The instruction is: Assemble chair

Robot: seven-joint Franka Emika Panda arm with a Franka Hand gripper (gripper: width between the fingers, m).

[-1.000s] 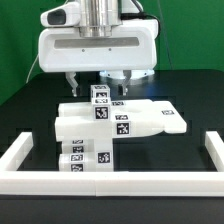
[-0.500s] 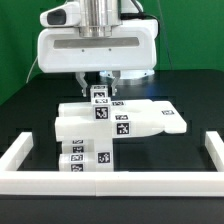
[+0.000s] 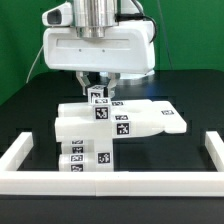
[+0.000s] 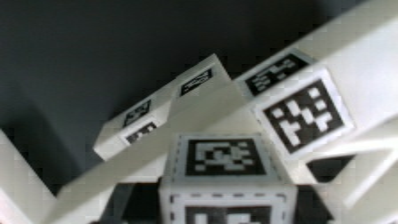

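Observation:
The chair's white tagged parts lie in a cluster on the black table: a flat slab (image 3: 140, 120) with thick blocky pieces in front of it (image 3: 85, 158), and a small tagged block (image 3: 98, 97) standing upright at the back. My gripper (image 3: 97, 84) hangs right over that block, with a finger on each side of its top. In the wrist view the block (image 4: 222, 160) sits between the jaws of my gripper (image 4: 222, 208). The jaws are closed on it. The tagged slab (image 4: 302, 105) lies beyond.
A low white border rail (image 3: 110, 185) runs along the front and up both sides of the table. A green backdrop stands behind. The arm's wide white body (image 3: 98, 48) hides the table's back middle.
My gripper has closed on the upright block. The block has turned with the gripper; the other chair parts have not moved.

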